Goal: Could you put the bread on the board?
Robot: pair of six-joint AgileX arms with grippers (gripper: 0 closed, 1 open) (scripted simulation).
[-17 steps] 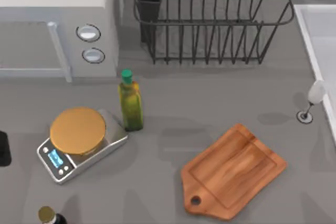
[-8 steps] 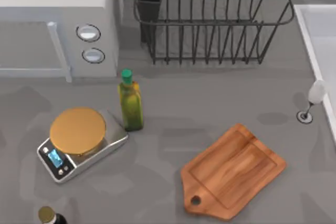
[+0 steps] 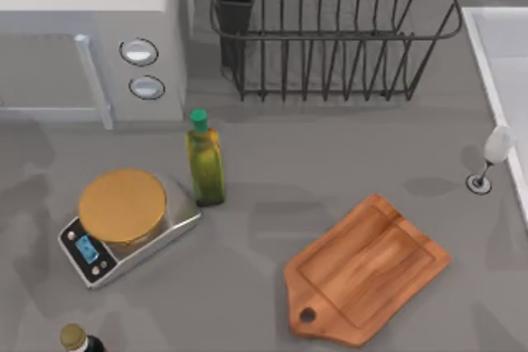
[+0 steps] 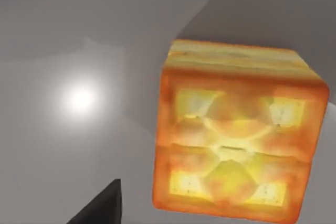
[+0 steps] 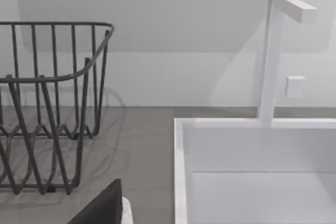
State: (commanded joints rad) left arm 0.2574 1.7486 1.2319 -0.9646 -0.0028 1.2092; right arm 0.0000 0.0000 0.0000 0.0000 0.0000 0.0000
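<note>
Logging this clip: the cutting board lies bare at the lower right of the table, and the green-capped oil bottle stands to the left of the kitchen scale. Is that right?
Not quite. In the top view the oil bottle stands to the right of the kitchen scale, close beside it, not to its left. The rest holds: the cutting board lies bare at the table's lower right.

The dark shape at the top view's left edge beside the scale [image 3: 124,222] a second ago has gone from that view, and the soft shadows on the table [image 3: 264,162] have shifted.
</note>
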